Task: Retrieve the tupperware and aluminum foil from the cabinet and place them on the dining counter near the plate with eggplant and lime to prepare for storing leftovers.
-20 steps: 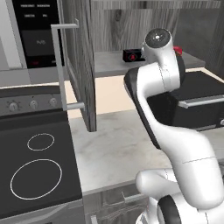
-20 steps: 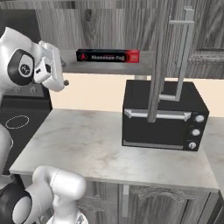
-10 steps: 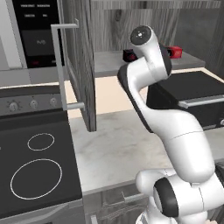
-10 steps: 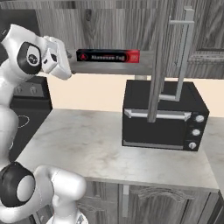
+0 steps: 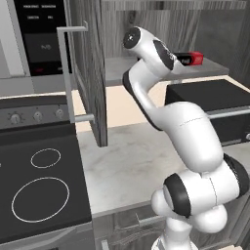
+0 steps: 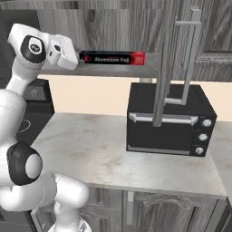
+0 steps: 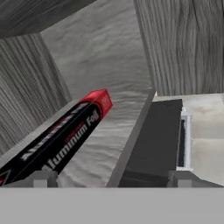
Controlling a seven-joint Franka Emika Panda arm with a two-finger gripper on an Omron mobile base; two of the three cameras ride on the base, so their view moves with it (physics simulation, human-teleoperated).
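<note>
Cabinet (image 5: 93,73) stands open, both grey wood-grain doors swung out toward the room; long silver bar handle (image 6: 188,59) on the right-hand door, another on the left-hand door. Shelf inside, above the beige wall strip.

Counter (image 6: 113,154) below is pale marbled stone. Black hob with white rings (image 5: 39,185) to the left of it, black toaster oven (image 6: 170,120) to the right, under the shelf.

Arm (image 5: 190,141) rises from its base at the counter's front edge, bends back on itself at the elbow, then reaches up and forward to shelf height. Wrist is turned so the hand points along the shelf toward the right.

Aluminum foil (image 6: 112,58) lies flat on the shelf near its front edge, long side running left to right, red right end showing, label facing out.

Gripper (image 7: 111,177) sits level with the box, at its left end, just short of it; contact cannot be judged. The two fingertips (image 7: 41,178) stand spread wide apart, nothing between them. In the hand view the box runs diagonally from the lower left corner, its near end beside the left fingertip.
</note>
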